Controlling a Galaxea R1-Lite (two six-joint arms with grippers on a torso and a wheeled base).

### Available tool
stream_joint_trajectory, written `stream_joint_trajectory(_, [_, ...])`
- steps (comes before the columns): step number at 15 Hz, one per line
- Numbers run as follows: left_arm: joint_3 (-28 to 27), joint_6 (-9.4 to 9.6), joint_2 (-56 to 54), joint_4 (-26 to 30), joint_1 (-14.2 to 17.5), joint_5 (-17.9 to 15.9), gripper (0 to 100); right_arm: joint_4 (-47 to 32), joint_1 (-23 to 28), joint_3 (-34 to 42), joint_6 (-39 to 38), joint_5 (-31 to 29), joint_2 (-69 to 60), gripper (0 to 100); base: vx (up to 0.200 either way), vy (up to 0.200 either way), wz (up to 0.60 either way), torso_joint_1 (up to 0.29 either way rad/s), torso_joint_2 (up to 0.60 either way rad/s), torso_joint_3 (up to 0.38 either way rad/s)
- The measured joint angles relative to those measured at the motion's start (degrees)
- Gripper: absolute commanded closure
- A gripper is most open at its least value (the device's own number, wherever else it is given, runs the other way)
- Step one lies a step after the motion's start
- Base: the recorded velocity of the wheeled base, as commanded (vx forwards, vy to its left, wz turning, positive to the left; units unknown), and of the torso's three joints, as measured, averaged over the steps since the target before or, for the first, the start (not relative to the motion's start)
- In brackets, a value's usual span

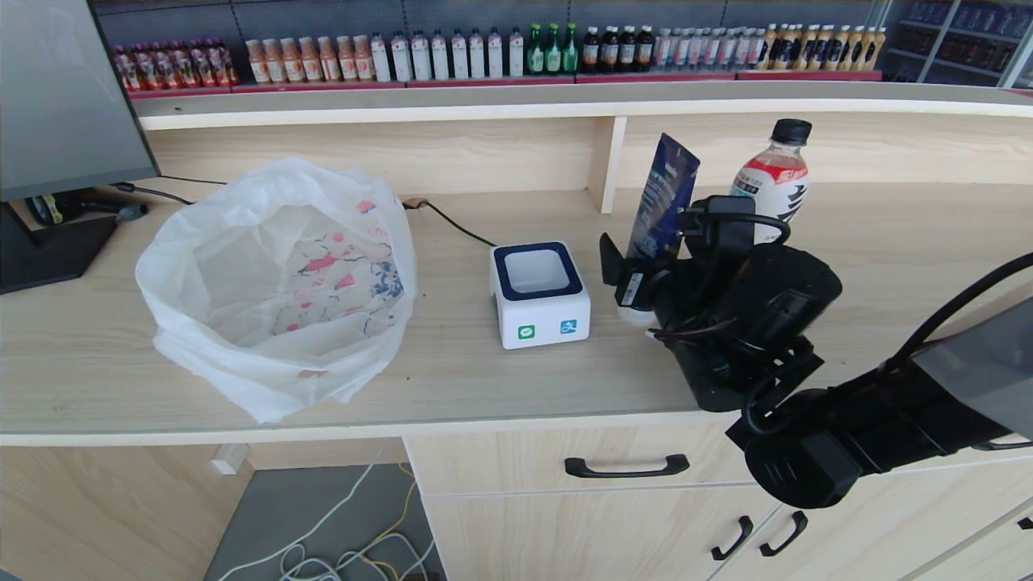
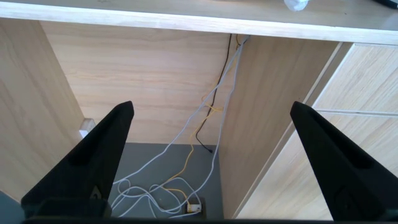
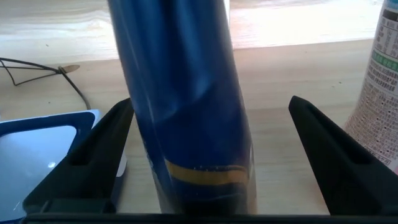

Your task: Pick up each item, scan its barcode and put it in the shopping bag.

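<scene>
Head view, and straight to the white scanner (image 1: 539,292) in the middle of the wooden counter (image 1: 484,379). Just right of the scanner: the right gripper (image 1: 654,254), fingers spread wide, released, nothing clamped. Between those fingers, a dark blue pouch (image 1: 663,198), upright but tilted a touch, top away from the scanner. Lower end of the pouch hidden behind the gripper, so cannot tell whether resting on the counter. Over to the right wrist view: same pouch, a clear gap to the finger on the far side from the scanner, much tighter on the scanner side, contact there impossible to call. Farther right of the scanner, just behind the pouch, a bottle (image 1: 773,181) with a black cap, standing upright. Left of the scanner, well apart, the white plastic shopping bag (image 1: 202,266), mouth open upward, slumped on the counter. Far left of the scanner, a dark monitor (image 1: 64,89). Down in the left wrist view: left gripper (image 2: 211,109) below the counter's edge, fingers wide apart, gripping nothing, loose cables (image 2: 168,186) on the floor beyond
</scene>
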State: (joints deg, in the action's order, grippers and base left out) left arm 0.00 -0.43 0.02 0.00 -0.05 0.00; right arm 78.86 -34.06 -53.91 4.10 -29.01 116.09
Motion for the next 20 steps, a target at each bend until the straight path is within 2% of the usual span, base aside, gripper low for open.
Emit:
stream_joint_trajectory(9, [0.0, 0.0, 0.0, 0.0, 0.0, 0.0, 0, 0.35, 0.07, 0.5, -0.22, 0.01, -0.46, 100, 0.0, 0.0, 0.0, 0.0, 0.0, 0.0])
stream_joint_trajectory(15, [0.0, 0.0, 0.0, 0.0, 0.05, 0.0, 0, 1.55, -0.22, 5.92, -0.05, 1.91, -4.21, 100, 0.0, 0.0, 0.0, 0.0, 0.0, 0.0])
stream_joint_trajectory(20, [0.0, 0.0, 0.0, 0.0, 0.0, 0.0, 0, 1.55, -2.6, 10.03, -0.27, 1.93, -9.78, 100, 0.0, 0.0, 0.0, 0.0, 0.0, 0.0])
